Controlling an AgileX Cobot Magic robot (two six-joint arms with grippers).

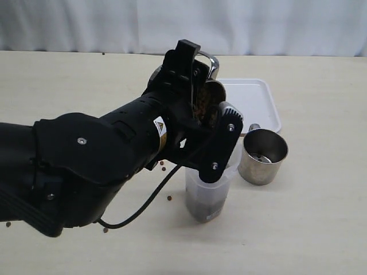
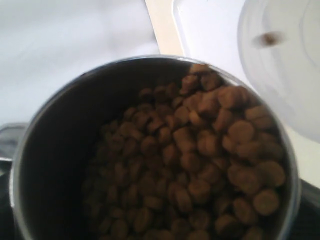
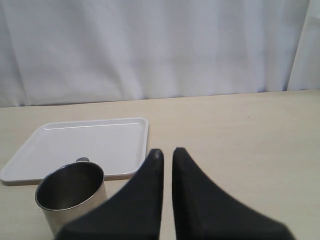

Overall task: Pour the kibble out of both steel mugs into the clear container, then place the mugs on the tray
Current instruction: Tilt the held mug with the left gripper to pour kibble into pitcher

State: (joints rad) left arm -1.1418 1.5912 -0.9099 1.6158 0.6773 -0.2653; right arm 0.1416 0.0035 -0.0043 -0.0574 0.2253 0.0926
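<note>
My left gripper (image 1: 204, 98) is shut on a steel mug (image 1: 207, 75), one finger on each side, tilted over the clear container (image 1: 207, 195). Kibble (image 2: 200, 150) fills the lower side of the mug up to its rim (image 2: 30, 150). One pellet (image 2: 270, 38) is in the air over the container's mouth (image 2: 285, 75). The container shows no kibble at its bottom. A second steel mug (image 1: 262, 156) stands upright to the right of the container, with no kibble showing in it (image 3: 70, 192). Behind them lies the white tray (image 1: 255, 97). My right gripper (image 3: 166, 152) is shut on nothing, near the second mug.
A few loose pellets (image 1: 170, 198) lie on the table left of the container. A black cable (image 1: 146, 203) hangs from the left arm down to the tabletop. A white curtain (image 3: 150, 50) closes off the back edge of the table.
</note>
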